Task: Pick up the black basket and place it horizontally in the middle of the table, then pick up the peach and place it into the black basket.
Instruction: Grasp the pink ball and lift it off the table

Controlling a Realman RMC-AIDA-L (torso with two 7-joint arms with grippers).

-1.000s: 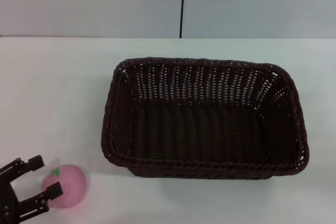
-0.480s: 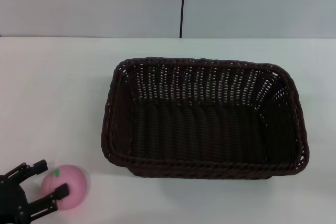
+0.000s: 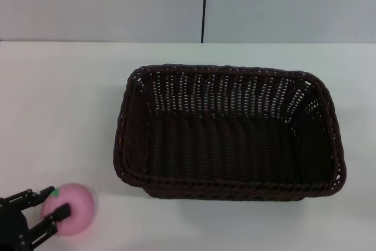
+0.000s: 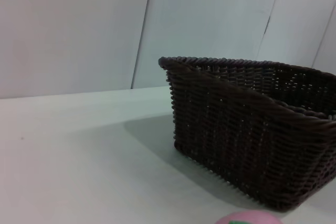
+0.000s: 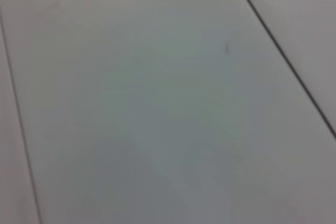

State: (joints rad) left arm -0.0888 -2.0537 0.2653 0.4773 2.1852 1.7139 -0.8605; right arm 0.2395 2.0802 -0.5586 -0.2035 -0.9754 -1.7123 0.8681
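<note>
The black basket (image 3: 226, 188) stands upright and empty on the white table (image 3: 59, 98), long side across, right of the middle. The pink peach (image 3: 76, 210) lies on the table near the front left corner, apart from the basket. My left gripper (image 3: 54, 201) is at the peach's left side, open, one finger on each side of its left edge. In the left wrist view the basket (image 4: 247, 140) fills the right and the top of the peach (image 4: 247, 217) shows at the picture's edge. My right gripper is out of view.
A grey wall with a dark vertical seam (image 3: 204, 4) runs behind the table's far edge. Bare tabletop lies to the left of the basket and in front of it. The right wrist view shows only plain grey panels.
My left gripper has moved down and toward the peach, and its fingers have narrowed a little around the peach's left edge. The peach and the basket have stayed put.
</note>
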